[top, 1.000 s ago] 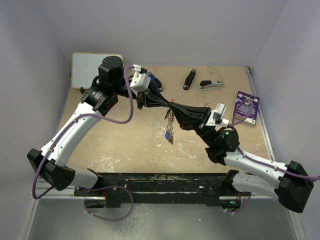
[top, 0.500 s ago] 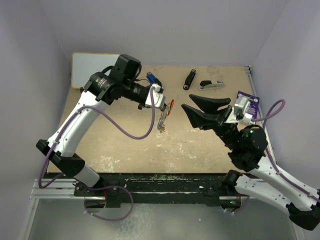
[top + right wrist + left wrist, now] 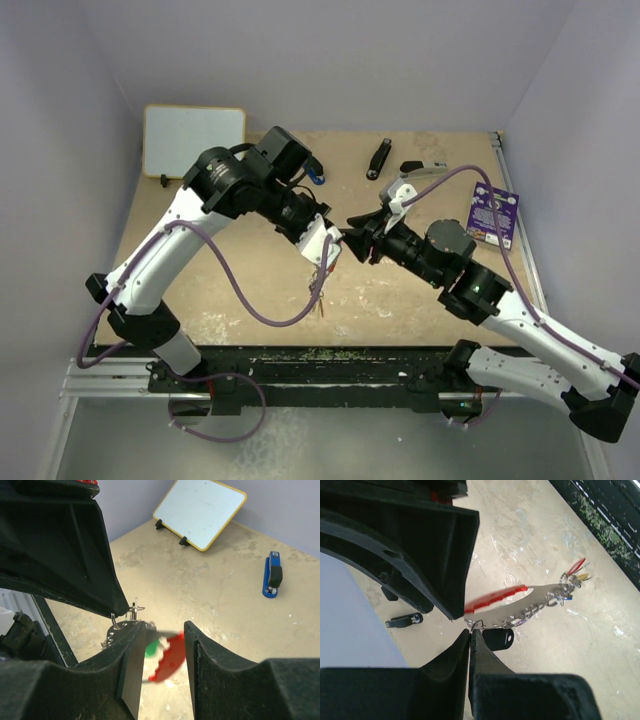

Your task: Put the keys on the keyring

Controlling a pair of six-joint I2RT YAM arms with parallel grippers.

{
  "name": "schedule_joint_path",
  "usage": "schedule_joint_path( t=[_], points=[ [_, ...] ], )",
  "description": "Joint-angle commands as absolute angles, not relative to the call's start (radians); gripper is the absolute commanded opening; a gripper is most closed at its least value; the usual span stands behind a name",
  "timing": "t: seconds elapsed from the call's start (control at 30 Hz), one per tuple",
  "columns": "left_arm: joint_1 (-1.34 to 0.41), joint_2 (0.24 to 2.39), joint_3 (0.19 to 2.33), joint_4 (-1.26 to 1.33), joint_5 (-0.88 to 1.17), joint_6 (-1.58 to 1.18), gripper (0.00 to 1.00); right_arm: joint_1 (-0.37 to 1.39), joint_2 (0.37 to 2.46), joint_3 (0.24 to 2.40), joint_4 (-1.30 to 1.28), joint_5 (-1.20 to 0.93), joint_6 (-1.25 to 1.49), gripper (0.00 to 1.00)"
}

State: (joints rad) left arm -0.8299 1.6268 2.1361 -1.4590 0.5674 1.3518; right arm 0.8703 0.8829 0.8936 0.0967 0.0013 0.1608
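My left gripper [image 3: 470, 631] is shut on the thin silver wire of the keyring [image 3: 478, 625] and holds it above the table. The red fob [image 3: 495, 599], the chain [image 3: 530, 615] and a bunch of small coloured keys [image 3: 572, 577] swing from it, blurred. The end of the black stapler on the table shows just beside the ring. My right gripper [image 3: 164, 626] is open, with the red fob [image 3: 172, 657] and a green tag [image 3: 152, 647] between its fingers. In the top view the left gripper [image 3: 335, 243] and the right gripper [image 3: 355, 233] meet tip to tip.
A whiteboard [image 3: 193, 140] stands at the back left. A blue stapler [image 3: 312, 170], a black stapler [image 3: 378, 158] and a grey stapler [image 3: 425, 170] lie along the back. A purple card [image 3: 494, 213] lies at the right. Walls close three sides.
The arms drew apart and have come together again. The right gripper went from shut to open and now stands around the fob. The left gripper carried the keyring nearer.
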Motion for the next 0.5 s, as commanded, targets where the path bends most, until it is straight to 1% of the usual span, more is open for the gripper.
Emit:
schedule_joint_path(
  t=[0.0,0.27,0.47],
  points=[
    [-0.843,1.633,2.18,-1.486,0.506,1.433,0.03,0.874,0.867,0.958,0.053,-0.017,0.153,0.4],
    [-0.847,1.638,2.178,-1.476,0.498,1.429,0.03,0.876,0.876,0.957,0.046,-0.053,0.175,0.37],
    [-0.847,1.643,2.186,-1.45,0.514,1.4,0.03,0.877,0.898,0.939,0.111,-0.087,0.186,0.36]
  ],
)
